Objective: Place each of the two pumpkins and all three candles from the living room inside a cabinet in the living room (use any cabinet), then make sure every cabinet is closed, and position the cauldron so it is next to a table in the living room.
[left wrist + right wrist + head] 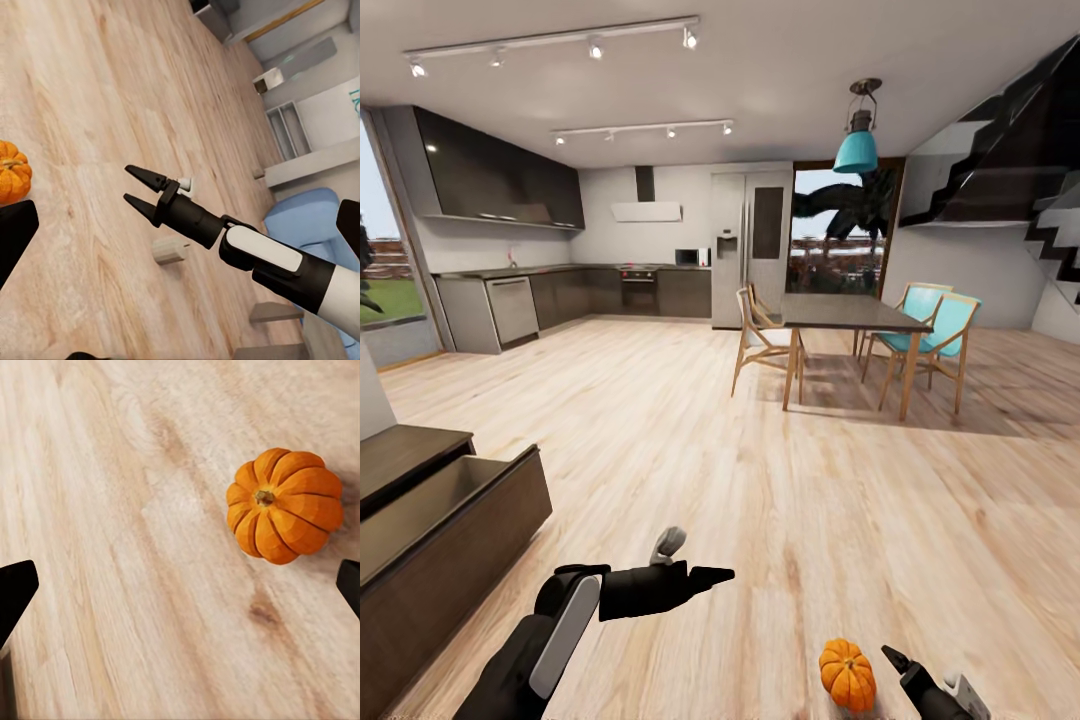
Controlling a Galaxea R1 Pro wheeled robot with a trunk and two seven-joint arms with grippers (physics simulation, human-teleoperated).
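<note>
Heads up: your right gripper (896, 658) sits at about 5 o'clock in the head view, just beside the pumpkin (847, 675) on the wood floor (810, 480). In the right wrist view the pumpkin (283, 505) lies between the spread fingertips but well off toward one side, with nothing grasped, so I'd call that hand released. If you close from here, I reckon one finger hits first and the round thing rolls away. Centre it before you squeeze.

Your left gripper (710, 577) hangs near 6 o'clock, and I can tell it's spread. The cabinet (450, 530) at 8 o'clock has a drawer standing open, so watch your left elbow when you swing over.
</note>
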